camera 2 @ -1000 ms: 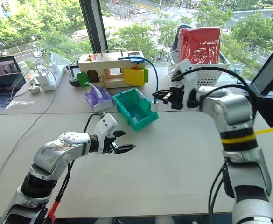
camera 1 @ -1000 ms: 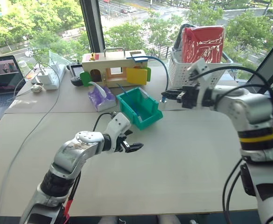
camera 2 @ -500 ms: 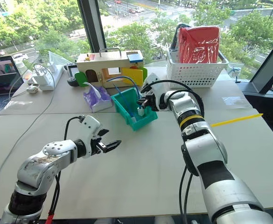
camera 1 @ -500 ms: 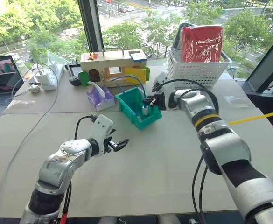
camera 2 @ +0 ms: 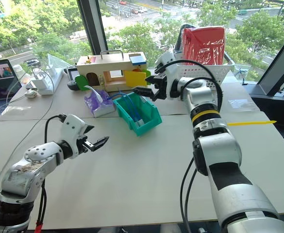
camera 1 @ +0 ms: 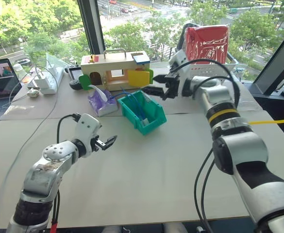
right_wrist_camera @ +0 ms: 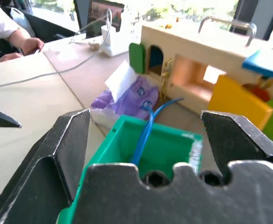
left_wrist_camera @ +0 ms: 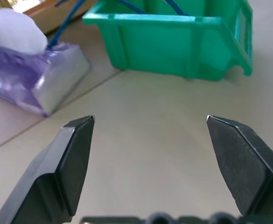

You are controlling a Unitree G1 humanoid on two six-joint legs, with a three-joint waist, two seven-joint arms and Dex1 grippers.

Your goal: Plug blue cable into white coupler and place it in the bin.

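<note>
The placing step looks done from where I am standing: the desk (camera 1: 190, 160) is carrying the bin (camera 1: 142, 112) toward its far edge, just in front of a wooden toy house (camera 1: 116, 70) and beside a purple tissue pack (camera 1: 101, 100). The blue cable (camera 2: 130, 108) is lying inside the bin, one loop arching over its back rim. I can pick out the white coupler. The right gripper (camera 1: 158, 85) is hanging above the bin's far side, jaws spread wide and empty. The left gripper (camera 2: 96, 143) is hovering nearer the desk's front edge, also wide, holding nothing. Next, I judge, both arms only need pulling clear without snagging that loop.
</note>
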